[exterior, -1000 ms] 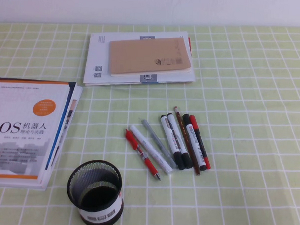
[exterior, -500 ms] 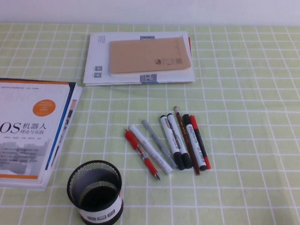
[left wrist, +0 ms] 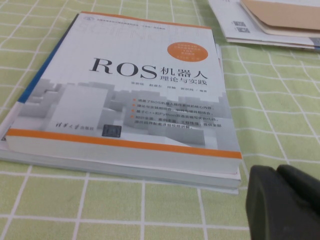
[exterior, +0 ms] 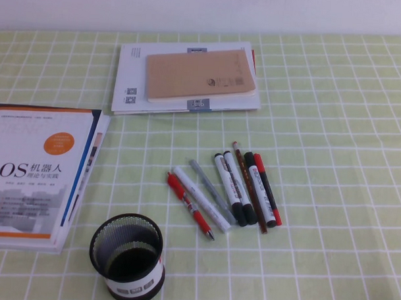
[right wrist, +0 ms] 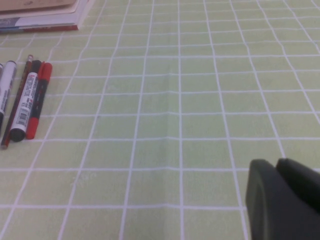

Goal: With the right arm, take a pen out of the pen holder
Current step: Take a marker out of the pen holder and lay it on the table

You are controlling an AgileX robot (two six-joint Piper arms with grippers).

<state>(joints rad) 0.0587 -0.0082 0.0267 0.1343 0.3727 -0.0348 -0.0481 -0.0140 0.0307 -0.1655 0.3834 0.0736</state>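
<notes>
The black mesh pen holder [exterior: 127, 258] stands upright near the table's front left, and I see no pen inside it. Several pens and markers [exterior: 225, 187] lie side by side on the green checked cloth just right of and behind the holder. The right wrist view catches a red marker [right wrist: 39, 97] and a white-labelled marker [right wrist: 24, 107] off to one side. My right gripper [right wrist: 276, 165] hovers low over bare cloth to the right of the pens, shut and holding nothing. My left gripper [left wrist: 276, 172] is shut and sits beside the ROS book [left wrist: 145, 95].
The thick ROS book [exterior: 35, 174] lies at the left edge. A tan notebook [exterior: 198, 72] rests on white booklets at the back centre. Bare cloth stretches over the right half of the table [exterior: 345, 161]. Neither arm shows in the high view.
A dark sliver at the right edge of the high view one second ago is gone. The pens and the holder have not moved.
</notes>
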